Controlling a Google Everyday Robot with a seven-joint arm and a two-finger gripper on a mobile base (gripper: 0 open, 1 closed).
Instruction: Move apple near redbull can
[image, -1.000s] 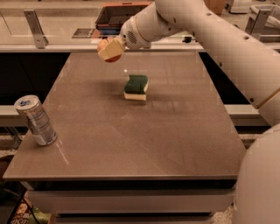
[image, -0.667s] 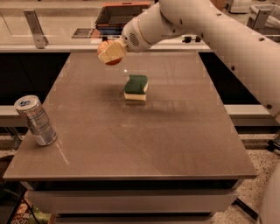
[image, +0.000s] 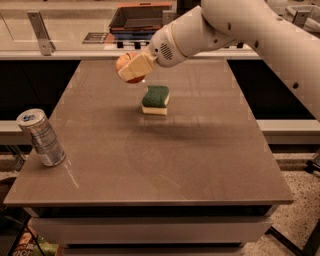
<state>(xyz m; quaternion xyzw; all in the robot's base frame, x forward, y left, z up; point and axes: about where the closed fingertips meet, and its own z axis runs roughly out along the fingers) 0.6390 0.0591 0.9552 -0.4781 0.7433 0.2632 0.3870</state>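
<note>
The cream two-finger gripper (image: 130, 70) is grasping the round red-orange apple (image: 121, 62), white arm reaching in from 2 o'clock

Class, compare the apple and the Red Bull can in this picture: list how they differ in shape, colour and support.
Shape: the apple is round; the redbull can is a tall, slim cylinder.
Colour: the apple is red-orange, the redbull can silver-grey.
Support: the gripper holds the apple above the far side of the table; the redbull can stands on it by the left edge.
Both are clear of the sponge.
</note>
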